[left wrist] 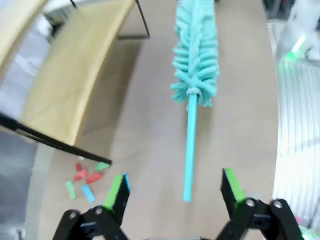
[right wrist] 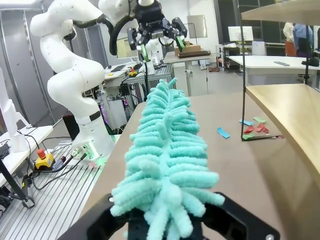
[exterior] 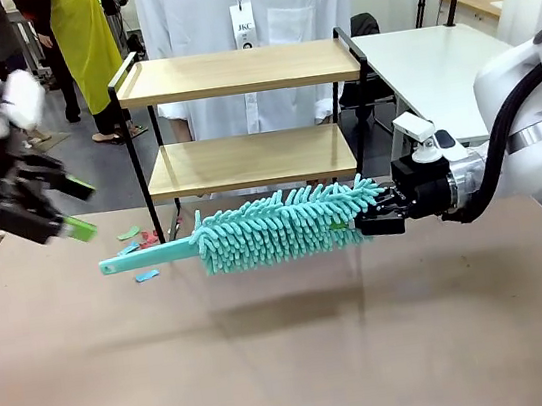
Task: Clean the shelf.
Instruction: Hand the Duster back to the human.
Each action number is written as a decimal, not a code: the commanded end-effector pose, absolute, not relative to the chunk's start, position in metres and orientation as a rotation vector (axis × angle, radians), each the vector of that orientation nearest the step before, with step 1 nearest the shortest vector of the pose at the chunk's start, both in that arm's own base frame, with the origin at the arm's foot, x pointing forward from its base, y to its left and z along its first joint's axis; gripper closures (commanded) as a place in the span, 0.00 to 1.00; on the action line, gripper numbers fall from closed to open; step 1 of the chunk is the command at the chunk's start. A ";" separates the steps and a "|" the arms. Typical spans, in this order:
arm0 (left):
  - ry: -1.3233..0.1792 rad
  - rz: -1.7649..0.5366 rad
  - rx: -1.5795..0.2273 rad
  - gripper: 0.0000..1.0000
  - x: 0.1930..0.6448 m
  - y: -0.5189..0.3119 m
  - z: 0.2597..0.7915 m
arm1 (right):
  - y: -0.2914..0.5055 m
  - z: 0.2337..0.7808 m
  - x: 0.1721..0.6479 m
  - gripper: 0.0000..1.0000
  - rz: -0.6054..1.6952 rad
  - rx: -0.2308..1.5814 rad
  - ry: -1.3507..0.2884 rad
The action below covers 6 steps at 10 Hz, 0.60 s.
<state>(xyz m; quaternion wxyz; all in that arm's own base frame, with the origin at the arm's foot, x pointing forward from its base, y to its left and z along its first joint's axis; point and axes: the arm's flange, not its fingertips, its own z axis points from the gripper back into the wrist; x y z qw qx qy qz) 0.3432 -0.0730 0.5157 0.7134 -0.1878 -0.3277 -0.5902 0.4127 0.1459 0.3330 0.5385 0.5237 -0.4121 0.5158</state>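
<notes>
Toward twelve o'clock on the brown bench (exterior: 293, 361), the shelf (exterior: 244, 116) stands upright at the far edge, just in front of a person in a white coat (exterior: 246, 25). Its two light wooden boards, top and bottom, both lie bare inside the thin black frame. At about three o'clock the right gripper (exterior: 378, 210) has its fingers clenched on the fluffy end of a teal duster (exterior: 279, 227), which hangs level above the bench in front of the lower board, its thin handle pointing toward nine o'clock. From the right wrist camera the duster's fronds (right wrist: 167, 165) run straight away from the fingers, with the lower board beside them at three o'clock. At nine o'clock the left gripper (exterior: 65, 207) hovers above the bench with its green-padded fingers (left wrist: 116, 192) spread wide and released, holding nothing; in its wrist camera the tip of the handle lies between and just beyond them, not touched. Small scraps (exterior: 135, 244) of red, green and blue lie scattered on the bench by the shelf's near left leg, beside the handle.
</notes>
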 end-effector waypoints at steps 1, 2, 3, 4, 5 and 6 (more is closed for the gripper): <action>-0.831 -1.256 -0.544 0.00 0.322 -0.020 0.496 | 0.147 0.336 0.413 1.00 1.229 1.239 -0.977; -0.862 -1.218 -0.560 0.00 0.315 0.001 0.491 | 0.147 0.336 0.413 1.00 1.229 1.239 -0.977; -0.904 -1.182 -0.577 0.00 0.308 0.018 0.486 | 0.147 0.336 0.413 1.00 1.229 1.239 -0.977; -0.914 -1.157 -0.585 0.00 0.303 0.023 0.481 | 0.147 0.336 0.413 1.00 1.229 1.239 -0.977; -0.862 -1.193 -0.546 0.00 0.336 0.018 0.517 | 0.147 0.336 0.413 1.00 1.229 1.239 -0.977; -0.862 -1.193 -0.546 0.00 0.336 0.018 0.517 | 0.146 0.333 0.413 0.84 1.227 1.245 -0.980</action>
